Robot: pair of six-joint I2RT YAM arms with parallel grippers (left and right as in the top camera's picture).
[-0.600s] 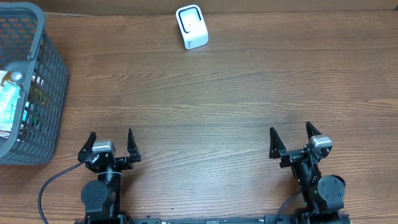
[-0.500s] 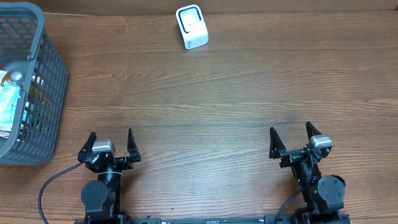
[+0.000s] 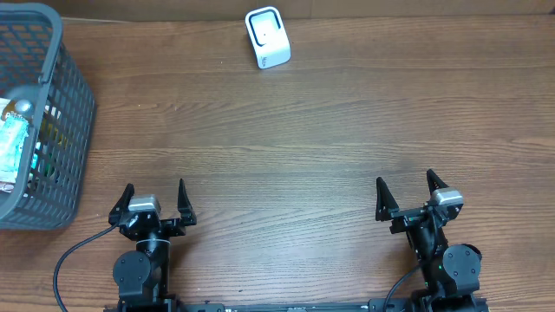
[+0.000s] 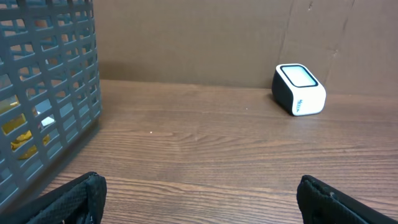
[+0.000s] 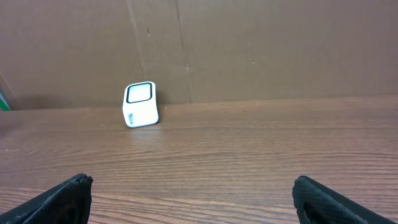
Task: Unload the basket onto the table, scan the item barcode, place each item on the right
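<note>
A white barcode scanner (image 3: 267,36) with a dark window stands at the far edge of the wooden table; it also shows in the left wrist view (image 4: 299,89) and the right wrist view (image 5: 141,104). Packaged items (image 3: 16,143) lie inside the grey basket (image 3: 65,95) at the far left. My left gripper (image 3: 154,201) rests at the near left edge, open and empty. At the near right, my right gripper (image 3: 406,195) is open too, nothing between its fingers. Both are far from the scanner.
The grey mesh basket (image 4: 50,93) fills the left side of the left wrist view. A brown cardboard wall (image 5: 249,43) runs behind the table's far edge. Bare wood tabletop (image 3: 295,147) lies between the arms and the scanner.
</note>
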